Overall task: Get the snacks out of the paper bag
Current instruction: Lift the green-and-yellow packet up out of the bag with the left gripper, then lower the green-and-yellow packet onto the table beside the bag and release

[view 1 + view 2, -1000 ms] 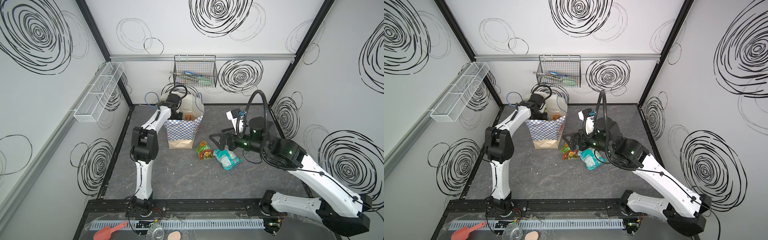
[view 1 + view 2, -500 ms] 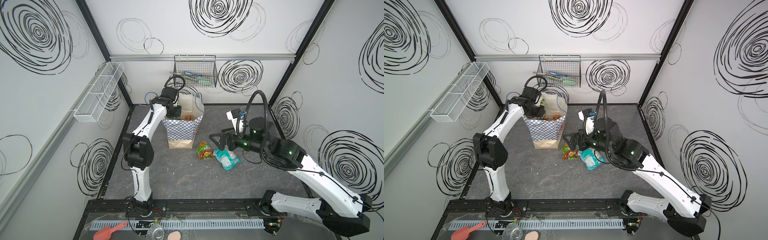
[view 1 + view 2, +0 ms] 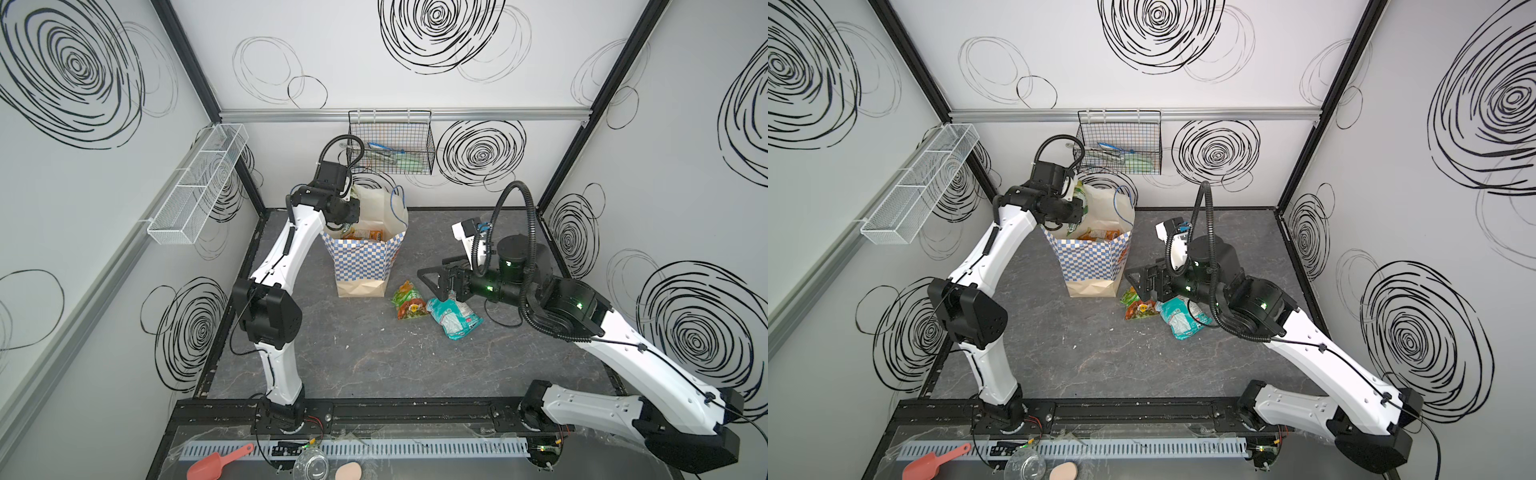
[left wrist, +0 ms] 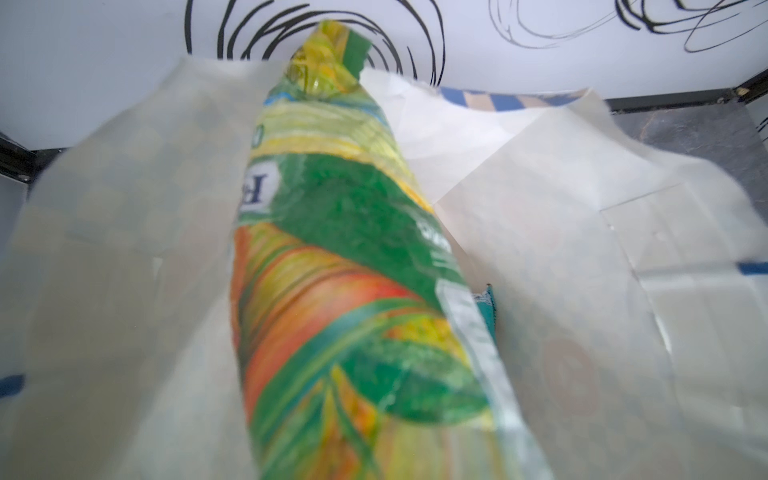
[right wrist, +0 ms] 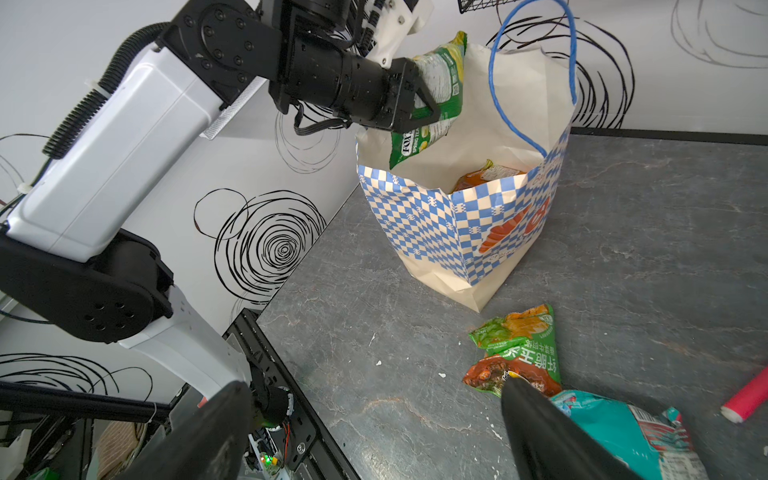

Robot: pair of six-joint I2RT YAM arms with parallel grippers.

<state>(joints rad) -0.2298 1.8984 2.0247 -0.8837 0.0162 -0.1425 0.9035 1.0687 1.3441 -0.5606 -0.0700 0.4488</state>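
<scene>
My left gripper [image 5: 419,104] is shut on a green snack packet [image 5: 442,70], holding it over the left rim of the paper bag [image 3: 361,262] [image 3: 1096,262]. That packet [image 4: 332,249] fills the left wrist view and hides the jaws. Orange snacks [image 5: 486,176] [image 3: 363,235] lie inside the bag. On the table right of the bag lie a green-and-orange packet [image 3: 409,299] [image 5: 515,353] and a teal packet [image 3: 453,316] [image 5: 636,432]. My right gripper [image 3: 432,282] [image 5: 374,390] hovers open beside them, holding nothing.
A red marker pen [image 5: 748,395] lies on the table near the teal packet. A wire basket [image 3: 390,145] hangs on the back wall above the bag. A white mesh shelf [image 3: 199,183] is on the left wall. A red scoop [image 3: 218,463] lies beyond the front rail.
My left arm has risen and lifted the green packet up out of the bag to its left rim. The right arm and the packets on the table have not moved.
</scene>
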